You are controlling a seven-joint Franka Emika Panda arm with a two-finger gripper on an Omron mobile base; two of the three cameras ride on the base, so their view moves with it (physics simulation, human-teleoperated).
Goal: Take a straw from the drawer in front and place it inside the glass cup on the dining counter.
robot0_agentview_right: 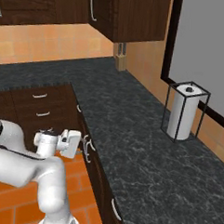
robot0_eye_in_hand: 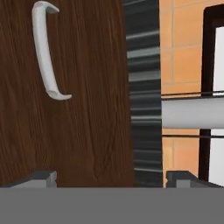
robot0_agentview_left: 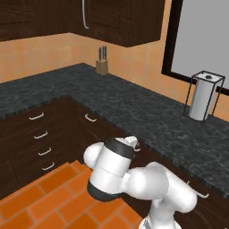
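Observation:
The drawer [robot0_eye_in_hand: 87, 113] shows as a dark-brown wooden front, shut, with its curved silver handle [robot0_eye_in_hand: 46, 57] toward the upper left of the rolled hand view. My gripper [robot0_eye_in_hand: 111, 178] is open, its two dark fingertips [robot0_eye_in_hand: 43, 177] far apart, nothing between them, a short way off the wood. In the right base view my gripper [robot0_agentview_right: 78, 144] points at the drawer front just under the counter edge, close to the handle [robot0_agentview_right: 87, 150]. From the left base the arm hides most of the hand; the handle [robot0_agentview_left: 137, 149] peeks out beside it. Straw, glass cup and dining counter are out of view.
A black speckled granite counter [robot0_agentview_left: 134, 107] runs in an L above the cabinets. On it stand a wire paper-towel holder [robot0_agentview_left: 203, 96] and a knife block [robot0_agentview_left: 102, 62]. Narrow stacked drawers [robot0_agentview_left: 40, 134] fill the left run. Orange tile floor [robot0_agentview_left: 53, 197] lies below the arm.

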